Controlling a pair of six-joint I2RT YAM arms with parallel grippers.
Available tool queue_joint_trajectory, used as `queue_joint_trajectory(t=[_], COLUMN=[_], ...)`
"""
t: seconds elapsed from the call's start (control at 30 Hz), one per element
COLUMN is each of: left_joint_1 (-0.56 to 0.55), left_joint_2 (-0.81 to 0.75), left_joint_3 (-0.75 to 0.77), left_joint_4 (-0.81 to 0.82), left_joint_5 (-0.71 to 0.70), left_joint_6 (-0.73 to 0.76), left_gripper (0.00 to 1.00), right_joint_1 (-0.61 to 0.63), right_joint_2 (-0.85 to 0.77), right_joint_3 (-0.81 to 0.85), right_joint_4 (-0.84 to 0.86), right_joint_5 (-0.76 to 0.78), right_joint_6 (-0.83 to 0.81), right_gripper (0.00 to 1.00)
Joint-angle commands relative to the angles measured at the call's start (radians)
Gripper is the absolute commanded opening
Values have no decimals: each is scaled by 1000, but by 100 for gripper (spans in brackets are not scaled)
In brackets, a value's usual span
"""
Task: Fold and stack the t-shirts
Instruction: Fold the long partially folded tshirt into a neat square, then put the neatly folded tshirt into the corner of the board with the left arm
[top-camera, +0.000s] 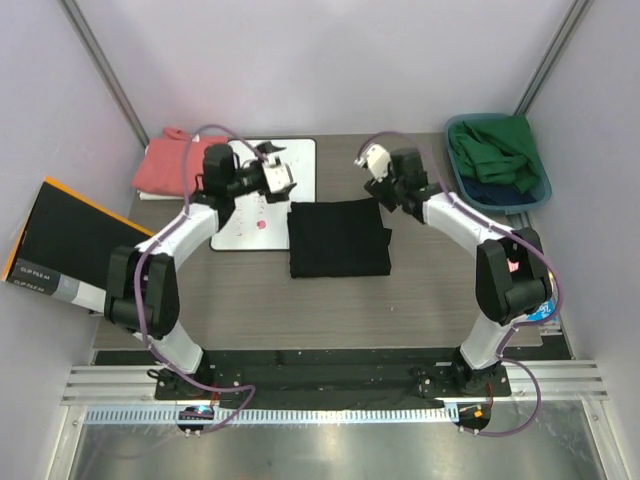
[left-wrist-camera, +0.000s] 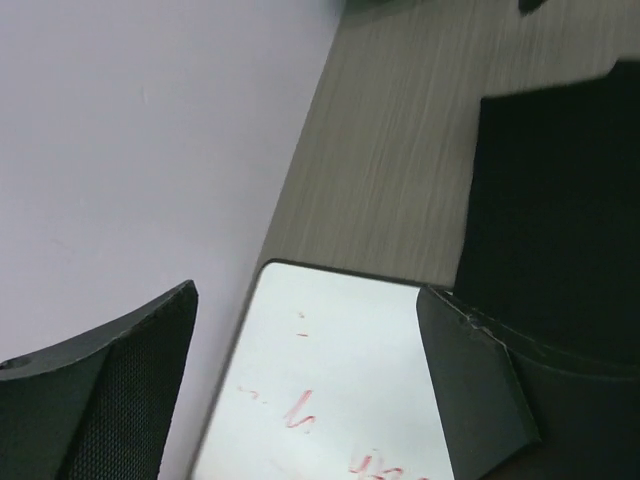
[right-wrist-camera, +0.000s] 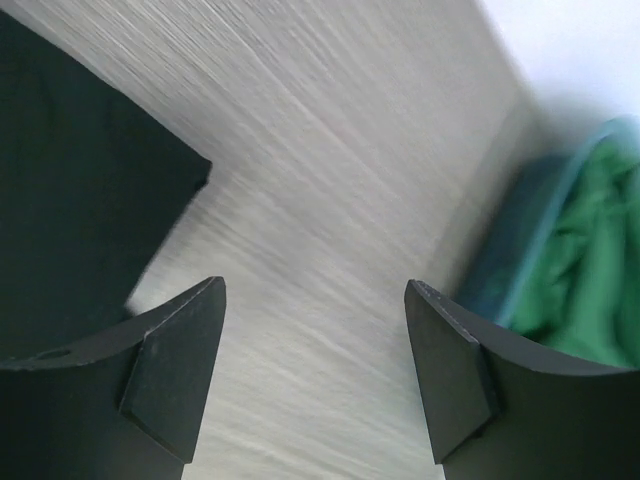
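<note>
The white board (top-camera: 300, 170) lies flat on the table (top-camera: 250, 290) and carries a few red scribbles. The black t-shirt (top-camera: 338, 238) is folded into a neat rectangle with a plain black face showing. It rests on the table against the board's right edge and appears to overlap the board's near right corner. The salmon-pink t-shirt (top-camera: 165, 165) lies folded just left of the board, by its far left corner. The left arm crosses over that spot, so I cannot tell whether cloth and board touch. The two t-shirts are well apart, with the board between them.

The left tool (left-wrist-camera: 305, 330) hovers above the board near its right edge. It is released, with its fingers (left-wrist-camera: 120, 390) spread wide and nothing between them, and the board's surface shows in the gap. The right tool (right-wrist-camera: 315, 330) hangs to the right of the board, past the far right corner of the black t-shirt. It is also released, with its jaws wide and only bare table visible between them.

Well to the right of the board, a teal basket (top-camera: 455, 150) holds bunched green cloth (top-camera: 500, 150). To the left of the board, a flat black box with orange edge (top-camera: 70, 240) sits tilted at the table's side.
</note>
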Motion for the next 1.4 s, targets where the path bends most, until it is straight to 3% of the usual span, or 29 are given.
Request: queue_joint_trajectory(t=[0.0,0.03,0.17,0.27,0.37,0.57,0.7,0.83,1.37], left_joint_1=[3,5,11,15,15,23,22,20,-58], left_joint_2=[-29,-26,37,97,111,122,136,174,284], left_joint_3=[155,146,118,67,-49,-189,-232,-218,-171], left_joint_4=[-604,-602,-585,-479,-287,-126,-4,20,35], left_joint_5=[90,91,128,160,127,42,3,2,-10], left_joint_6=[-483,-550,-797,-985,-1094,-1308,-1381,-1450,-1450], left_gripper=[96,100,100,100,100,100,100,100,100], right_joint_1=[-88,-92,-137,-177,-203,-214,-214,-214,-214], right_joint_2=[27,29,49,81,106,110,92,84,121], right_joint_3=[121,115,123,149,157,140,111,97,40], right_joint_4=[-392,-406,-439,-446,-439,-440,-422,-417,-379], right_joint_5=[-372,-438,-629,-745,-785,-780,-773,-761,-727], right_joint_6=[274,302,366,432,471,460,463,463,459], right_gripper=[77,78,79,79,79,79,79,79,79])
